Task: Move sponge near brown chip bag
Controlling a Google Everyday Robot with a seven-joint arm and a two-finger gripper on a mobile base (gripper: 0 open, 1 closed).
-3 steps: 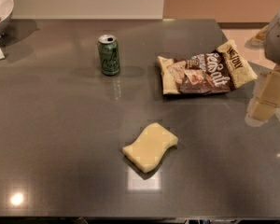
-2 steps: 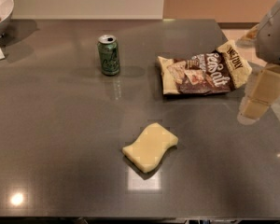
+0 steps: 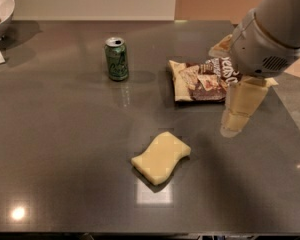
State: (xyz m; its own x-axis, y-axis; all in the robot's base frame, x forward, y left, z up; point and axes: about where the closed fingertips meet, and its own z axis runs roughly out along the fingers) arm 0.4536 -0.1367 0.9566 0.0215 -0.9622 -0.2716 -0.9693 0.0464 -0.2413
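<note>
1. One step is in hand, by my reading: the approach to the sponge (image 3: 161,157). No grasp is made yet, so the task is at its start.
2. Sponge position: flat on the table (image 3: 65,149), front centre, touching nothing else.
3. Bag (image 3: 200,79) position: flat at the back right, its right end partly hidden behind the wrist. The sponge is well apart from it. A can (image 3: 116,59) stands left of the bag, clear of both.
4. Gripper (image 3: 233,124): it hangs over the table just in front of the bag's right end, behind and to the right of the sponge. It points down with a slight tilt. I see nothing held, and it is apart from the sponge.
5. Gripper opening: fully open.
6. Next move, as I judge it: travel left and forward until over the sponge, then descend close to the tabletop, since the sponge is thin. Close across its narrow waist.
7. After that: carry it back and set it on bare table just beside the bag, not on it.
</note>
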